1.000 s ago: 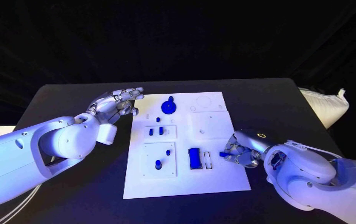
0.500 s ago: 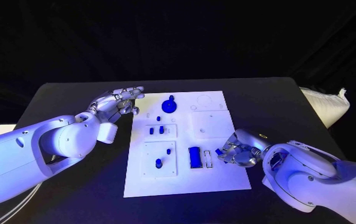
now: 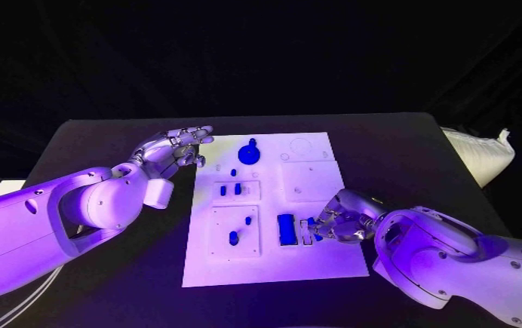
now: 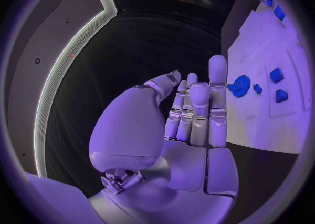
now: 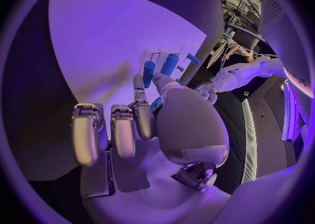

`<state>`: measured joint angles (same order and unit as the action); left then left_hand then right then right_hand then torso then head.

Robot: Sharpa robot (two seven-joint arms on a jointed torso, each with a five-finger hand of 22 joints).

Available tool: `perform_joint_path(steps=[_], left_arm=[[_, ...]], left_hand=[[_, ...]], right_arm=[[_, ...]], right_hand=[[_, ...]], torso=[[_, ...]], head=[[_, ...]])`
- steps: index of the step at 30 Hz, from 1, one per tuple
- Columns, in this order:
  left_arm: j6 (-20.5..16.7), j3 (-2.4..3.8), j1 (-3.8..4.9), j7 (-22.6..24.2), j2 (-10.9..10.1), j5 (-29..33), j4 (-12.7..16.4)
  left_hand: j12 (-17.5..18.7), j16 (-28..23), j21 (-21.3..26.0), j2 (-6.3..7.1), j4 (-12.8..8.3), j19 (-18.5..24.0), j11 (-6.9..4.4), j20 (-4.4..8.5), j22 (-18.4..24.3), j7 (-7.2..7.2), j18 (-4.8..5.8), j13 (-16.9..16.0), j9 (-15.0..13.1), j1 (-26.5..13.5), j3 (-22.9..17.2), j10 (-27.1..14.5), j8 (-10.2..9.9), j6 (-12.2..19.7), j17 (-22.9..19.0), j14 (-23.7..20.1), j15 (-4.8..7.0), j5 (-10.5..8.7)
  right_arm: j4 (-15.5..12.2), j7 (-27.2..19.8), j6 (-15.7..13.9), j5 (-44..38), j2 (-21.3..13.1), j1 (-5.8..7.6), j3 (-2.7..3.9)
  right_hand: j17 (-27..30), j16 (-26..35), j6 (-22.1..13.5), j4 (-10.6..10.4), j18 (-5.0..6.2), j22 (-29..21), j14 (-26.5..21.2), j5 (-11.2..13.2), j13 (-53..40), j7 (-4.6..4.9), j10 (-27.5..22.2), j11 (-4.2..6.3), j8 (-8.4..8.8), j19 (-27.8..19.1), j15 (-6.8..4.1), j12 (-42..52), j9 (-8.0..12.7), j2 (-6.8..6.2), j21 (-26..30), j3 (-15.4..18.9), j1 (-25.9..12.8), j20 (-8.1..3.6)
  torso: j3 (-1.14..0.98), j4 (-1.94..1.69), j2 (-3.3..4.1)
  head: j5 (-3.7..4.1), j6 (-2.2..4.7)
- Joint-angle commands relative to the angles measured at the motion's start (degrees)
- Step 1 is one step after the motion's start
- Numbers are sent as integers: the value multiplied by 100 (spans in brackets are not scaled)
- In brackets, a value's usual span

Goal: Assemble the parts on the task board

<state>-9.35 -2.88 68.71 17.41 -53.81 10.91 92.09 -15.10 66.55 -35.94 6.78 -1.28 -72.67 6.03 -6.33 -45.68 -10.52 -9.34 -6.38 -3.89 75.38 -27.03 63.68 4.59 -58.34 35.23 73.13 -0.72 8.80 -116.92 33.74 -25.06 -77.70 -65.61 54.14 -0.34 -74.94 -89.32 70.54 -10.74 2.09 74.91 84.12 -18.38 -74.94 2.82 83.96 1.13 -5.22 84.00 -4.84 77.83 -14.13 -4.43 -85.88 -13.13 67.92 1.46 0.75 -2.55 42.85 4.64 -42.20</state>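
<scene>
The white task board [image 3: 315,256] lies in the middle of the black table. On it are a round blue part [image 3: 249,154], a blue block [image 3: 286,230] and several small blue pieces such as one [image 3: 233,237] on the near left plate. My right hand [image 3: 342,222] hovers at the board's near right, fingertips beside the narrow slot [image 3: 305,232] next to the block. It pinches a small blue part [image 5: 156,104] between thumb and a finger. My left hand [image 3: 174,147] is open over the board's far left corner, fingers straight [image 4: 197,108], holding nothing.
A white bag [image 3: 479,154] lies at the table's right edge. Bare black table [image 3: 109,154] runs along both sides of the board. In the left wrist view, the round blue part [image 4: 240,85] and two small pieces [image 4: 276,74] sit to the right of the fingers.
My right hand has moved left over the board with the small blue part, ending close to the slot beside the blue block. The left hand has barely moved.
</scene>
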Motion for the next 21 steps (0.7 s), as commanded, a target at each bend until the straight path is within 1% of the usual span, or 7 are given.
perform_joint_path(steps=[1, 5, 11, 19, 21], left_arm=[[123, 3, 1, 11, -1, -26, 23], [126, 3, 1, 9, -1, -26, 24], [128, 3, 1, 8, -1, -26, 24], [130, 3, 1, 7, -2, -26, 26], [128, 3, 1, 6, -2, -26, 27]], left_hand=[[-20, -32, 40, -26, -10, 23, -11, -12, 6, -3, -107, -8, 1, -18, 38, -41, 29, 26, -7, -39, -18, -27], [-20, -32, 40, -26, -10, 23, -11, -12, 6, -3, -107, -8, 1, -18, 38, -41, 29, 26, -7, -39, -18, -27], [-21, -32, 40, -26, -11, 23, -11, -12, 7, -3, -107, -8, 1, -18, 38, -42, 30, 27, -8, -40, -18, -27], [-44, -34, 47, -35, -17, 25, -10, -14, 11, -4, -108, -11, 1, -16, 40, -58, 36, 32, -27, -50, -18, -25], [-44, -34, 47, -35, -17, 25, -10, -14, 11, -4, -108, -11, 1, -16, 40, -58, 36, 32, -27, -50, -18, -25]], right_arm=[[26, 59, 193, 102, 62, -13, -3], [52, 60, 247, 89, 136, -22, -3], [76, 61, 307, 53, 215, -34, -4], [118, 70, 394, -21, 257, -41, -4], [127, 72, 399, -48, 264, -41, -4]], right_hand=[[-1425, -20, 45, -7, -84, 1056, 572, -26, -971, -9, 370, 52, -27, 403, -40, 32, -18, 4, -35, 41, -68, -57], [-1426, -21, 67, -4, -84, 1055, 572, -34, -975, -19, 372, 59, -40, 403, -46, 37, -28, 5, -33, 58, -62, -61], [-1426, -21, 73, 3, -83, 1053, 572, -38, -976, -25, 372, 64, -44, 402, -49, 37, -33, 2, -32, 66, -52, -64], [-1424, -20, 76, 5, -82, 1050, 572, -38, -978, -26, 373, 67, -46, 401, -52, 41, -36, -1, -29, 75, -49, -65], [-1423, -19, 81, -24, -82, 1048, 571, -22, -980, -24, 373, 67, -51, 400, -55, 41, -45, 1, -27, 114, -85, -70]], torso=[[-6, 6, 3], [-2, 3, -4], [-7, 1, -1], [-5, 5, 2], [-6, 5, 4]], head=[[-21, -7], [-30, -17], [-37, -16], [-52, -14], [-58, -14]])
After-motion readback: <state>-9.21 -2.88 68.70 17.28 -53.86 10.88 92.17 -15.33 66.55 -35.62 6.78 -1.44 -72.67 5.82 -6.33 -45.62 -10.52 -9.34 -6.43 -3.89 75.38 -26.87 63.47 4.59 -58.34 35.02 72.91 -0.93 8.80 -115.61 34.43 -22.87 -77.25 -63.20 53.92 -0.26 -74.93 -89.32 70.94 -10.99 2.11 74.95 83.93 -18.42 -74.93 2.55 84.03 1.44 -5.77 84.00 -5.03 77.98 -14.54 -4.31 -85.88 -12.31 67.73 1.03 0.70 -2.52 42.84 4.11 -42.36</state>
